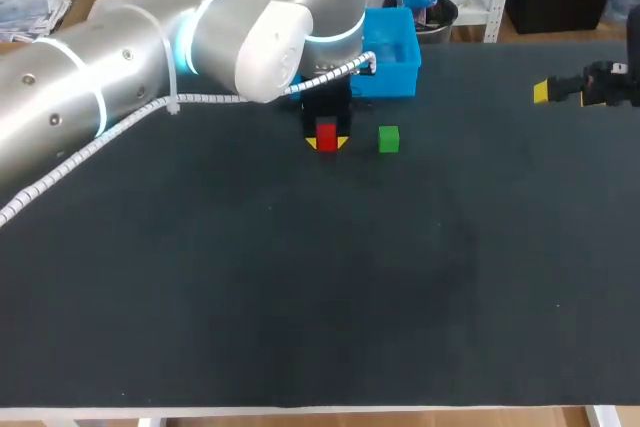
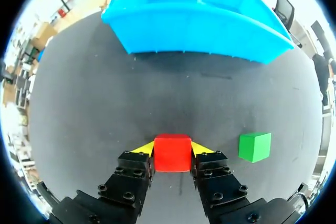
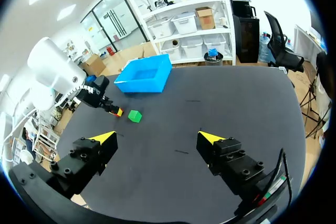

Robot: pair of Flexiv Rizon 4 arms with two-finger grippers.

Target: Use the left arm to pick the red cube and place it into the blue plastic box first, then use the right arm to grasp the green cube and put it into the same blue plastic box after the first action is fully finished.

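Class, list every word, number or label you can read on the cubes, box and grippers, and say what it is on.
None to read: the red cube, green cube and blue plastic box have plain faces; no print shows on the left gripper or right gripper.

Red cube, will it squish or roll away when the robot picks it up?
Probably stiff: the red cube shows straight edges with the left gripper against both its sides. It likely won't roll, since a flat face sits on the table. Its smooth-looking sides might slip a little.
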